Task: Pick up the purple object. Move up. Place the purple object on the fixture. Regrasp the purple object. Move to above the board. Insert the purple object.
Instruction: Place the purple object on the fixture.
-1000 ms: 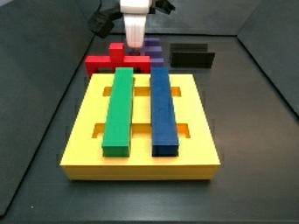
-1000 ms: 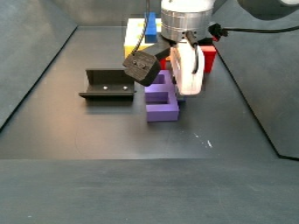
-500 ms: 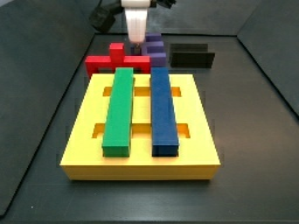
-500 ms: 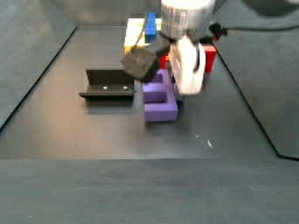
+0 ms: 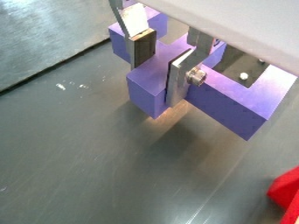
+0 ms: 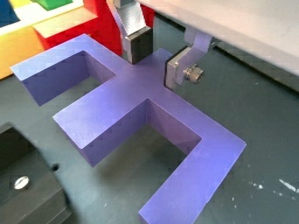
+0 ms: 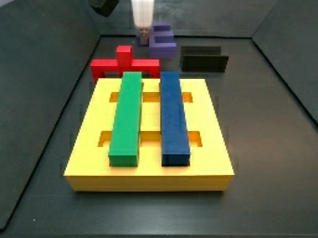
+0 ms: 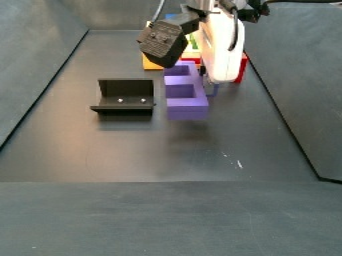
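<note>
The purple object (image 8: pixel 187 96) is a matte purple-blue cross, and it hangs a little above the floor with its shadow beneath it. My gripper (image 8: pixel 201 80) is shut on one of its arms. In both wrist views the silver fingers (image 5: pixel 179 80) press on either side of that arm, with the gripper (image 5: pixel 162 68) (image 6: pixel 158 59) closed around it and the purple object (image 5: pixel 233 101) (image 6: pixel 128 105) spreading out below. The black fixture (image 8: pixel 123 98) (image 7: pixel 204 59) stands on the floor beside it. Nearer the camera lies the yellow board (image 7: pixel 87 139). The purple object (image 7: pixel 162 39) hangs behind the board, under the gripper (image 7: pixel 147 30).
A red cross-shaped block (image 7: pixel 122 63) lies between the board and the purple object. A long green bar (image 7: pixel 126 116) and a dark-blue bar (image 7: pixel 174 116) rest across the board's slots. Dark walls enclose the floor on all sides.
The gripper has risen, carrying the purple object up off the floor; a second ago it sat on the floor with the fingers around it.
</note>
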Tool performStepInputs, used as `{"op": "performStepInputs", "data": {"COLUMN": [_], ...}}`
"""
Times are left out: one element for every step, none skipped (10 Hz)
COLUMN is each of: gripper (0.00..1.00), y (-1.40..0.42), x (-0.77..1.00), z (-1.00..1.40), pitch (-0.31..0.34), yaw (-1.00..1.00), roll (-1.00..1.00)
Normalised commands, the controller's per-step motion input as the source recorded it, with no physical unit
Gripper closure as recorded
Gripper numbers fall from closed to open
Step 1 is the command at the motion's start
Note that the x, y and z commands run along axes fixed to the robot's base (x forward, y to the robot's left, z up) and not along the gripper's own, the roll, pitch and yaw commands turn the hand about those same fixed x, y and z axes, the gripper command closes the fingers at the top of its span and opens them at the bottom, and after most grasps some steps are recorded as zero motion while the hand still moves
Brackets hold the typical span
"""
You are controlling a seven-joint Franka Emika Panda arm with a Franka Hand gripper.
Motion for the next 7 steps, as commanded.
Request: {"op": "performStepInputs", "data": {"gripper": [1.0,1.0,1.0,1.0,1.0,1.0,1.0], "y": [0.12,0.13,0.1,0.0,0.0,-0.01,-0.12], "x": [0.29,0.35,0.43,0.53,0.6,0.64,0.65], "z": [0.44,0.42,0.34,0.2,0.14,0.11,0.05], "pitch": [0.3,0.326,0.363,0.426,0.466,0.471,0.517], "yaw": [0.0,0.0,0.0,0.04,0.09,0.13,0.22], "roll": [-0.77,-0.93,-0.86,-0.63,-0.55,-0.37,-0.08]}}
